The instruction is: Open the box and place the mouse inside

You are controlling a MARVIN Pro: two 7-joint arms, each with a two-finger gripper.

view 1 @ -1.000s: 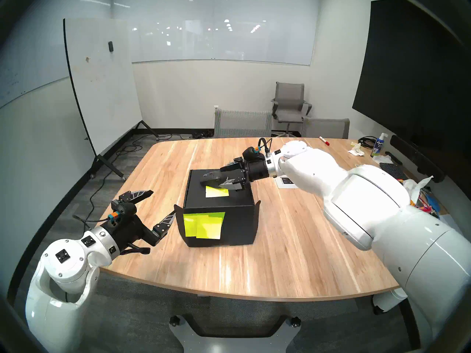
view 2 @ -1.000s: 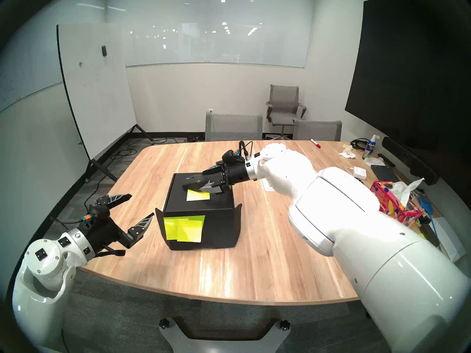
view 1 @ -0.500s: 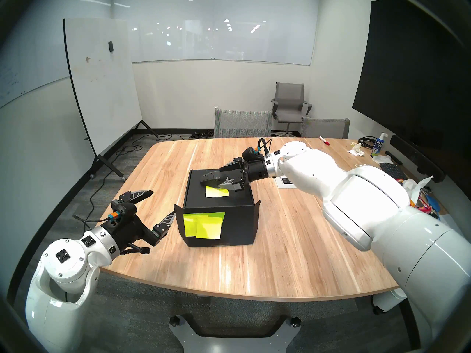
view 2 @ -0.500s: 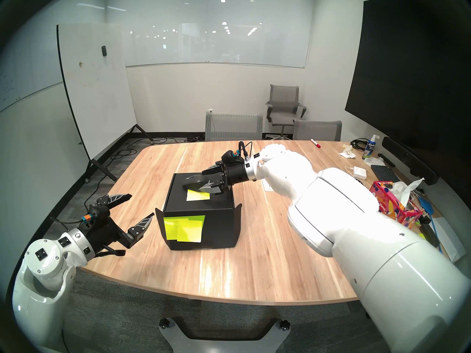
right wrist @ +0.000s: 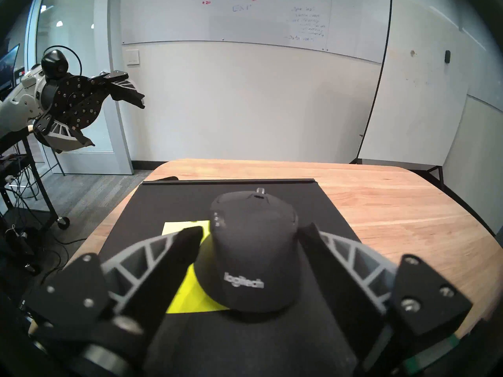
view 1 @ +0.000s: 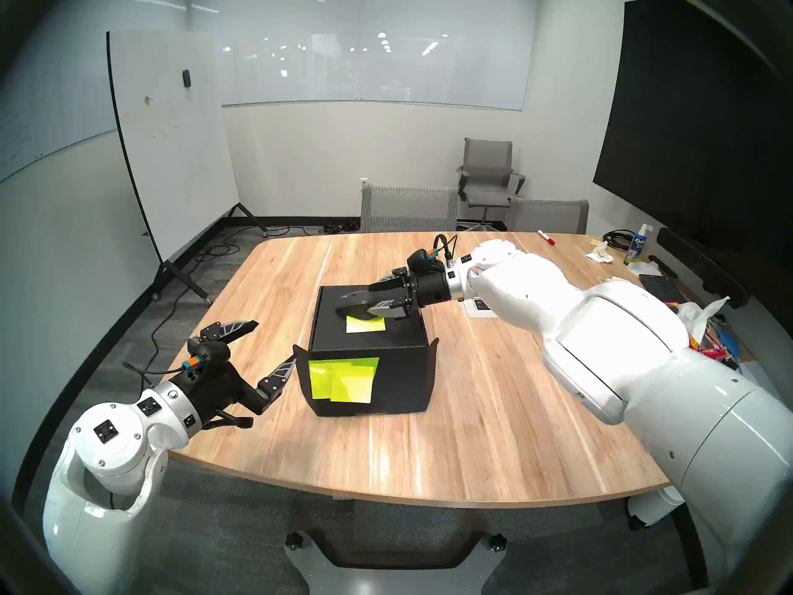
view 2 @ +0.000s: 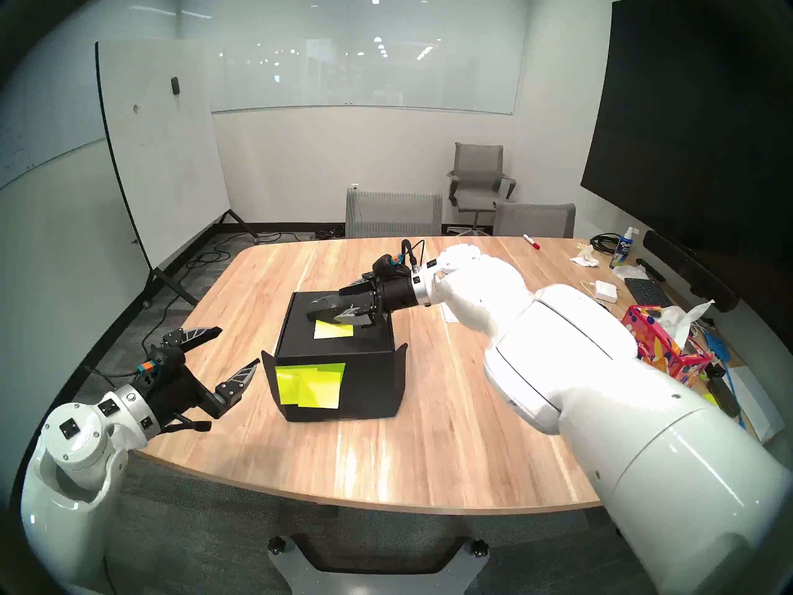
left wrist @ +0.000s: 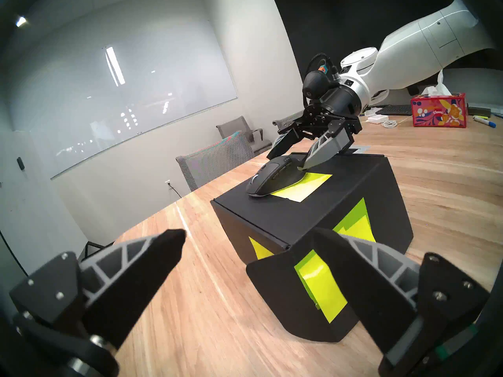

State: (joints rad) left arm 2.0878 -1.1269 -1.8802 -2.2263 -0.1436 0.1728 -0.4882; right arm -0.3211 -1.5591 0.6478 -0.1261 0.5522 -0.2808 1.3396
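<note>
Zero steps done: box (view 1: 369,358) lid closed, Logitech mouse (right wrist: 253,248) on top; our right gripper (right wrist: 250,233) spread astride it, left gripper (view 1: 274,345) spread, empty.

Probably an office meeting room: wooden conference table (view 1: 429,431), wall whiteboards (view 1: 373,44), mesh chairs (view 1: 487,173).

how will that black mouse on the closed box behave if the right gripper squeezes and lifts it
The mouse looks like a rigid plastic shell, so it should not flex. Its rounded, tapering sides may let the right gripper's fingers slide. It sits flat on the box lid, partly over a sticky note, so rolling seems unlikely.
</note>
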